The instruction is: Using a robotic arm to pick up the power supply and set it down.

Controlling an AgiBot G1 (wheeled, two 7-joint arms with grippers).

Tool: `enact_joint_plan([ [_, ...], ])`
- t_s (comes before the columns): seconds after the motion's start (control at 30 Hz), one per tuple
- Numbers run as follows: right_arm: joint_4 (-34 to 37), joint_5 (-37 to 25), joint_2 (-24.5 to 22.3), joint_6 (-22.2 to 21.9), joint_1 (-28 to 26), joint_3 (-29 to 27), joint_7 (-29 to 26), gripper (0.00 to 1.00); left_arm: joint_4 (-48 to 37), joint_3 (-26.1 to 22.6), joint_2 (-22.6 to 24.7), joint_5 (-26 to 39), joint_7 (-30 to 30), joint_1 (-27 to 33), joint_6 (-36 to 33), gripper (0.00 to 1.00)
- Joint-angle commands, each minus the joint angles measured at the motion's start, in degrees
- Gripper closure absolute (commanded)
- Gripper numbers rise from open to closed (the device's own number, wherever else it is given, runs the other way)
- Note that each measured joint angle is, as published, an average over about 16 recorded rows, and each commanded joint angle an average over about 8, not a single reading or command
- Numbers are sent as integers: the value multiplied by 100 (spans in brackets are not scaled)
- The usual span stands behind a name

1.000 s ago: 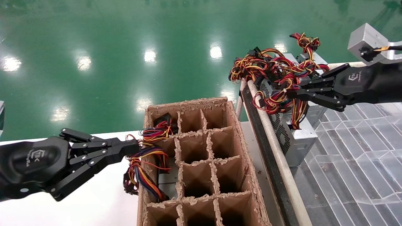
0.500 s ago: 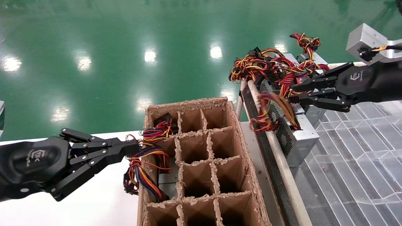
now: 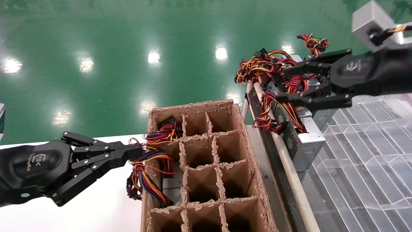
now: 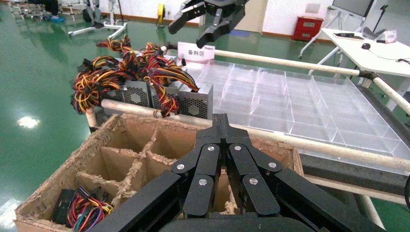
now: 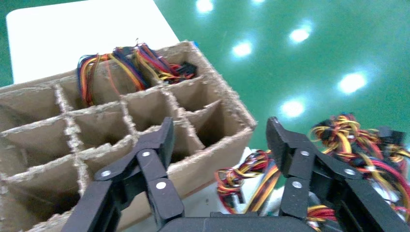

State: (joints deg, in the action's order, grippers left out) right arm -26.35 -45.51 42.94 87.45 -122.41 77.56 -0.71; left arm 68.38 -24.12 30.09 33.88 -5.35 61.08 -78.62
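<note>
The power supply (image 3: pixel 171 186) stands in a left compartment of the cardboard box (image 3: pixel 193 106). Its bundle of red, yellow, orange and blue wires (image 3: pixel 146 174) hangs over the box wall and also shows in the right wrist view (image 5: pixel 109 67). The robotic arm is my right one, with a grey metal box (image 3: pixel 370 22) at its wrist. Its right gripper (image 3: pixel 281 83) (image 5: pixel 220 133) is half open and empty, above the wires of the boxes on the rack. My left gripper (image 3: pixel 140 149) (image 4: pixel 221 121) is shut, its tip against the wire bundle.
Grey boxes (image 3: pixel 304 145) with red, yellow and black wires (image 3: pixel 273 67) stand in a row behind the rack's rail (image 3: pixel 283 154). A clear plastic divider tray (image 3: pixel 370 145) fills the rack to the right. The white table (image 3: pixel 103 212) lies left of the box.
My right gripper opened and rose, letting go of a red and yellow wire bundle, which dropped over the rail beside its grey box. The left arm has not moved.
</note>
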Motion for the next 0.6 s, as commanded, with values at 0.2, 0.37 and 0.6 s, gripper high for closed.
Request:
enact_joint_plan([
  [0.2,-396,78,-62,-9,522,-545,-67,0,0,0,0,0,0,0,0,100],
  [0.37,-796,105,-129,-25,1037,-1065,-154,0,0,0,0,0,0,0,0,100],
  [0.6,-1365,143,-225,-47,1768,-1801,-277,0,0,0,0,0,0,0,0,13],
])
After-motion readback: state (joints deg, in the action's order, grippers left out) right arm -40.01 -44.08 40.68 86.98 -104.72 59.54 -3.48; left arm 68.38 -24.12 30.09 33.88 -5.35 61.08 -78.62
